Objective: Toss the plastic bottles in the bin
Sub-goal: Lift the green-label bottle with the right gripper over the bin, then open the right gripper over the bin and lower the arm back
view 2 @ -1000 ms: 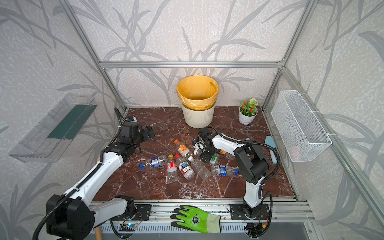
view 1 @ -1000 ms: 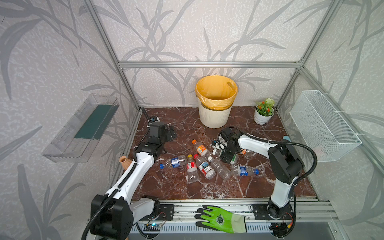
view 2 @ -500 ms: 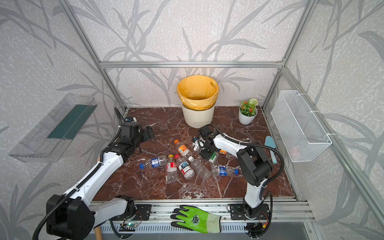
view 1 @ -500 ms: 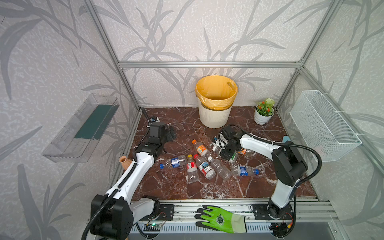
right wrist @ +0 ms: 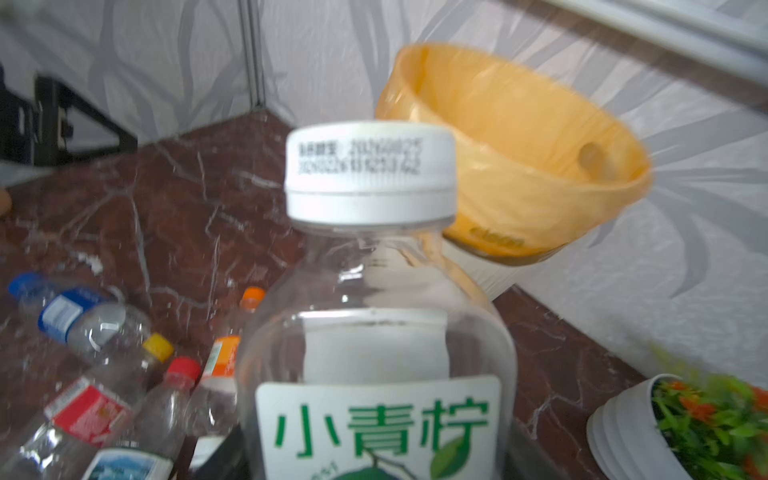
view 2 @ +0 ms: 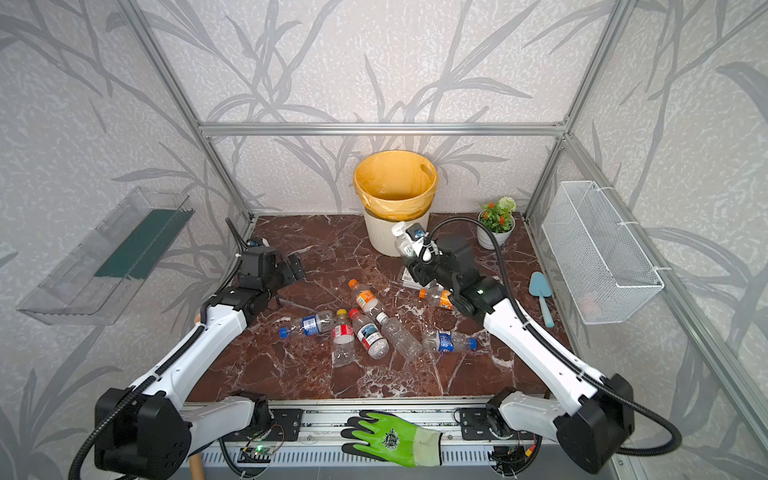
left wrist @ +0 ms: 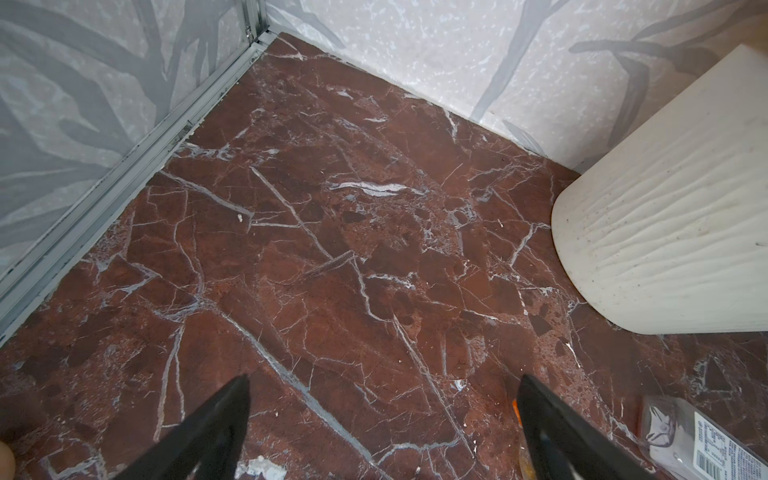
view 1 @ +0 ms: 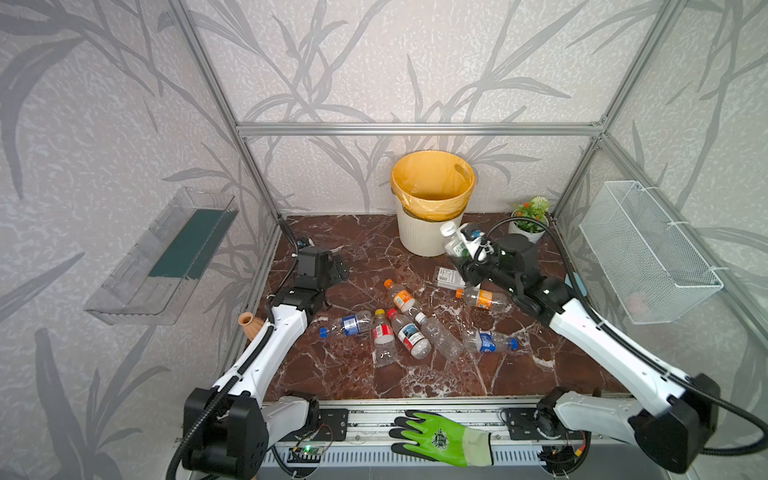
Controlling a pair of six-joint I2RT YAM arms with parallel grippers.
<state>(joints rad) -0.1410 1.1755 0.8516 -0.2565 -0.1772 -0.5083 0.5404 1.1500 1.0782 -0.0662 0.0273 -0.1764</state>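
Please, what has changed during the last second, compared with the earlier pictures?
The right end effector closed on a white-capped bottle with a green label, down among the bottles on the floor, and lifted it up and back toward the bin. It now holds it in the air near the bin, not yet over it. The left end effector stayed open in its place, and the other bottles lie as before.

The middle of the counter (view 1: 332,374) is taken up by lying bottles (view 1: 409,334). Bare counter is left in the back left corner, between the wall and the bin (view 1: 415,237), and along the front edge. The bin's mouth is open upward; a flowerpot (view 1: 530,235) is set near its right.
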